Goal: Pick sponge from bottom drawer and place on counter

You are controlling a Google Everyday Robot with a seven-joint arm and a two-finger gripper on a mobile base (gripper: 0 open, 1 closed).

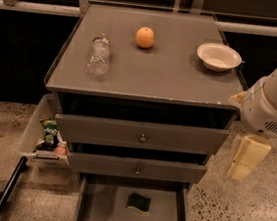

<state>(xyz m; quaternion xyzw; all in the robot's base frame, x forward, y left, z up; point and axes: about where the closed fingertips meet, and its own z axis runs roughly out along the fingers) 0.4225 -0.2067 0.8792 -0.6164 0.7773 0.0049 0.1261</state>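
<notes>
Speckled floor (236,220) around a grey cabinet, the claw (246,157) hanging off its right front corner.

Below and left of the claw, the bottom drawer (101,208) stands pulled out. The sponge (139,202) lies flat near its middle, green face up, long axis roughly side to side, with bare tray all round it and clear of the low walls. The claw is open. Up and left of it, the counter (168,76) carries a bowl (219,57) nearest, an orange (145,37), and a bottle (99,55) lying farthest left.
</notes>
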